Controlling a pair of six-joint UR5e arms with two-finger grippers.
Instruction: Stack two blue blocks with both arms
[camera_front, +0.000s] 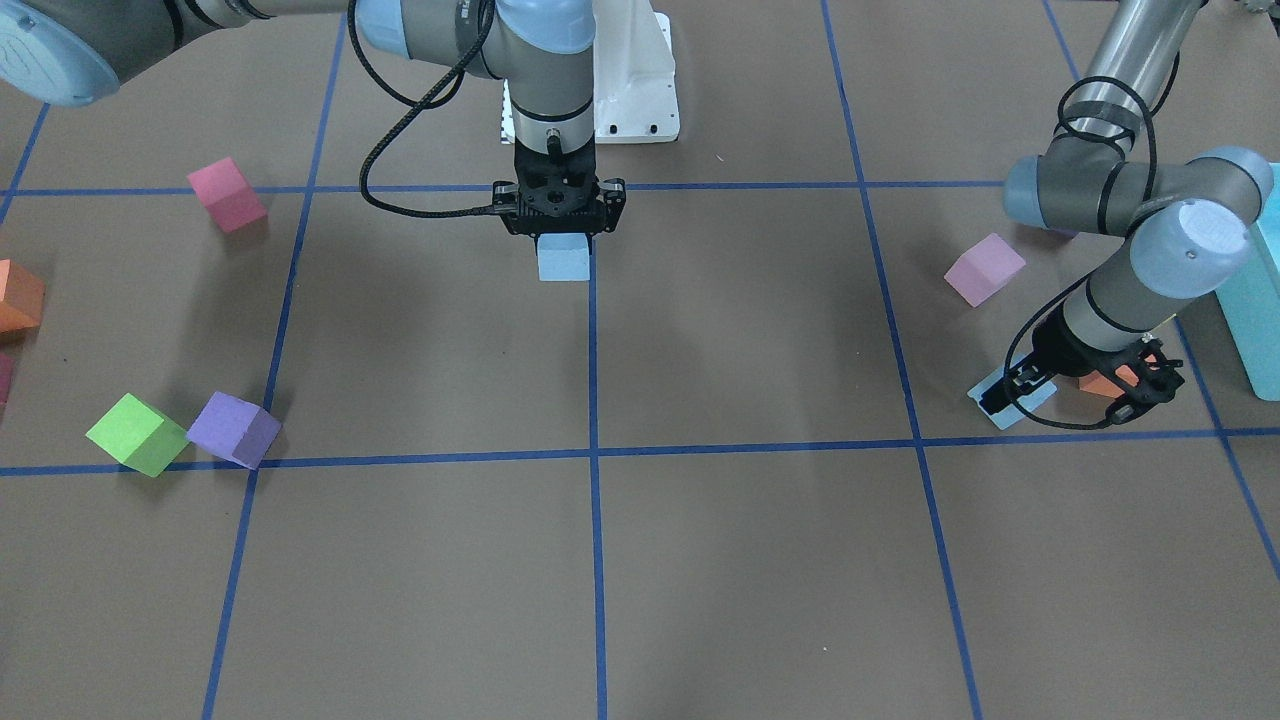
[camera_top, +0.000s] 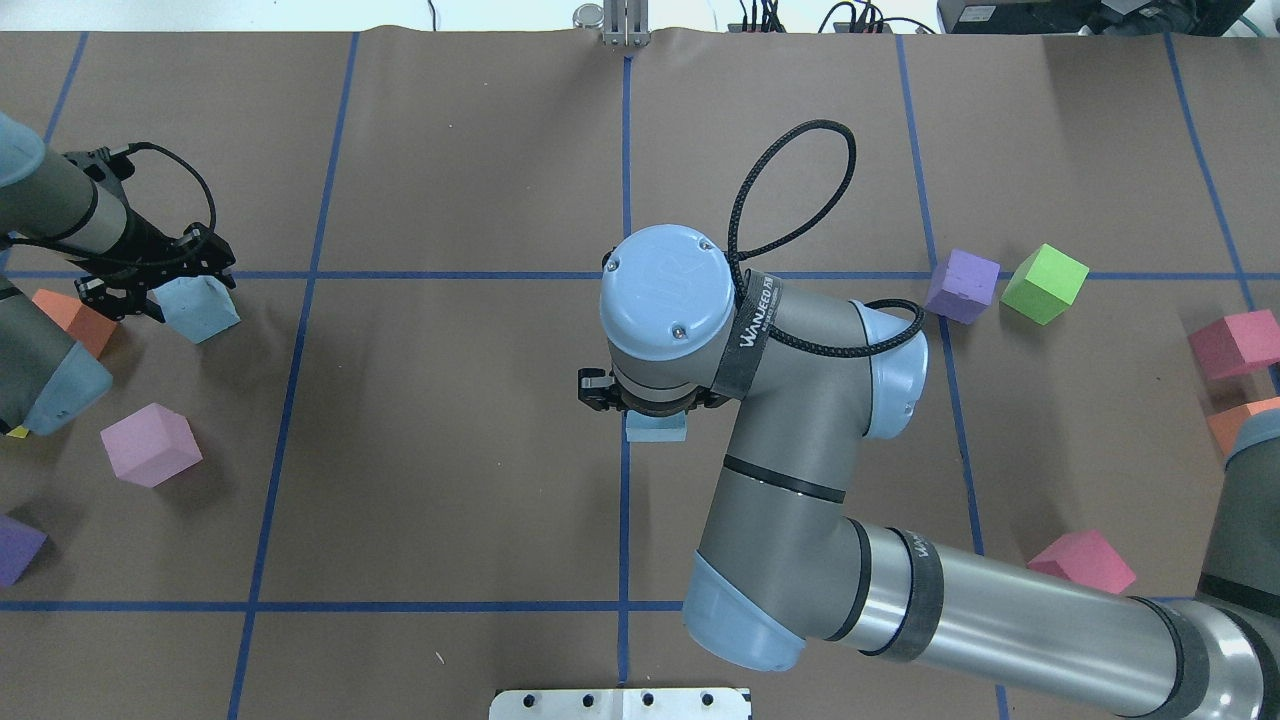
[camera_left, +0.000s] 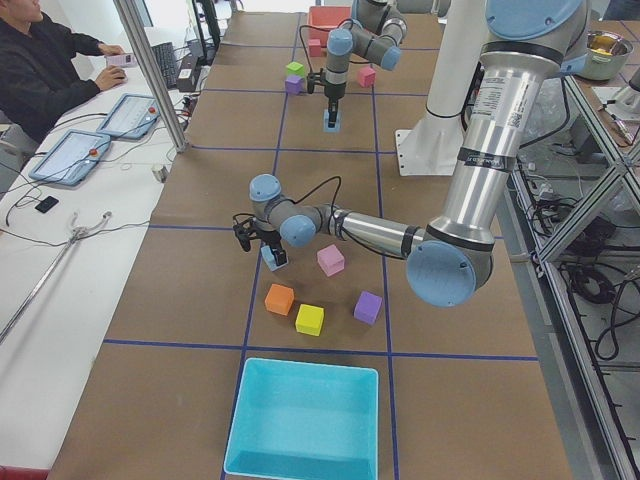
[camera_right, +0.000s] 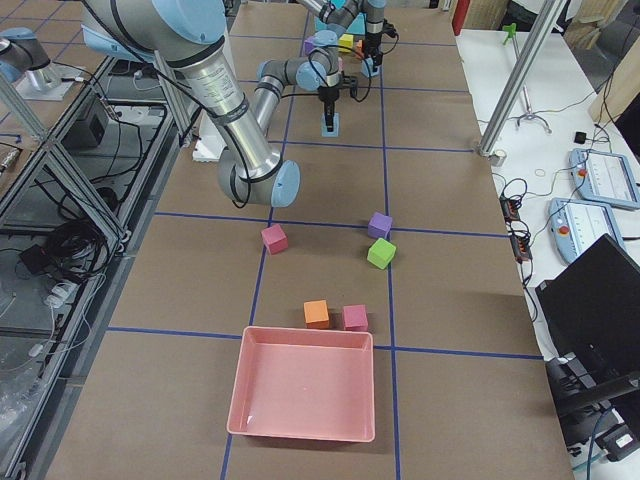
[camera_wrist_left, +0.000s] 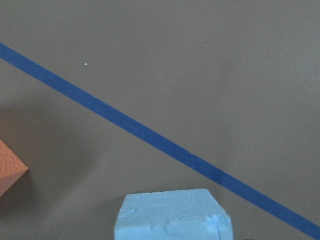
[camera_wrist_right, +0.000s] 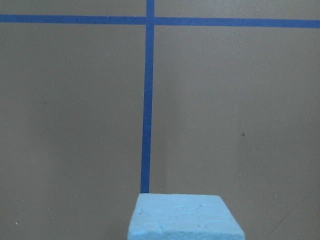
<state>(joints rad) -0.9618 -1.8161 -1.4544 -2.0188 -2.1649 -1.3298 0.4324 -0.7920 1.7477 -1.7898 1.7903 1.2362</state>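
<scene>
Pickup step: our left gripper (camera_front: 1015, 390), lower right, is closing on the tilted blue block (camera_front: 1042, 397). Our right gripper (camera_front: 563, 234) covers the centre blue block (camera_front: 564, 262), closure indeterminate. Next, we align both blocks.

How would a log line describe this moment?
left gripper: closing on first blue block | right gripper: grips second blue block | stack: none yet

"WANJEED" on strap (camera_top: 752, 325) around right arm (camera_top: 790, 470)

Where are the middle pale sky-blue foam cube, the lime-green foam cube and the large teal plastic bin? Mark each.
Pale sky-blue foam cube (camera_front: 564, 264): front-facing view, front face.
Lime-green foam cube (camera_front: 137, 432): front-facing view, its middle.
Large teal plastic bin (camera_left: 303, 420): exterior left view, its middle.
</scene>
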